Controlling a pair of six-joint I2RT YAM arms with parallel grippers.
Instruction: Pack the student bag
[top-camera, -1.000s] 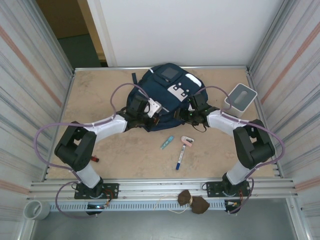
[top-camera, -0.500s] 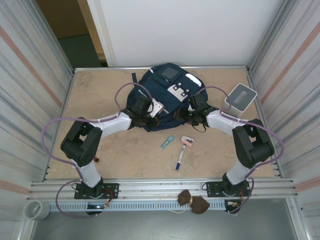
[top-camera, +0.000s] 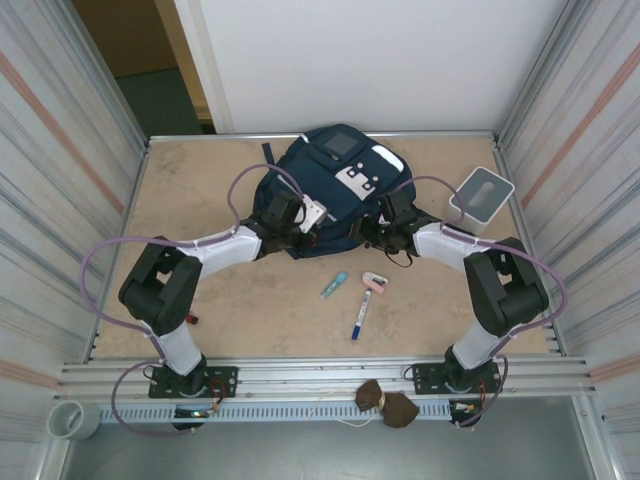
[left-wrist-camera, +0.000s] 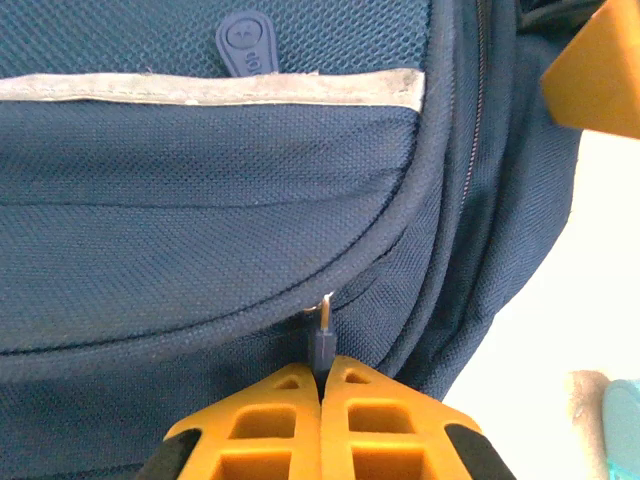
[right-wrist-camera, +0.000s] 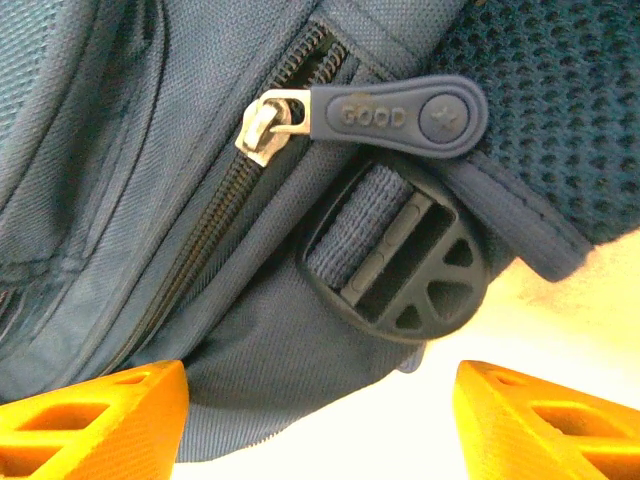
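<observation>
**Left jaws on the zip, right jaws waiting wide**

The student bag (top-camera: 335, 185) lies flat on the table (top-camera: 200, 180) in the upper middle of the overhead view, its front pockets facing up. Both arms reach in to its near edge, one from each side.

In the left wrist view, the left jaws are pressed together at the bottom centre of the frame, pinching a small dark zip tab (left-wrist-camera: 322, 345) where the seam curves under the front pocket. That grip looks meant for drawing the zip along and opening a compartment; the seam there appears closed.

In the right wrist view, the right jaws stand spread in the two lower corners with nothing between them. Above them sit a silver zip slider (right-wrist-camera: 265, 125) with its rubber pull (right-wrist-camera: 400, 115), and a round black buckle (right-wrist-camera: 400, 265). They probably wait to brace the fabric or take that pull, since a soft bag would slide if tugged from one side.

A blue pen (top-camera: 358, 320) and two smaller items lie apart below the bag, apparently the things to pack.
</observation>
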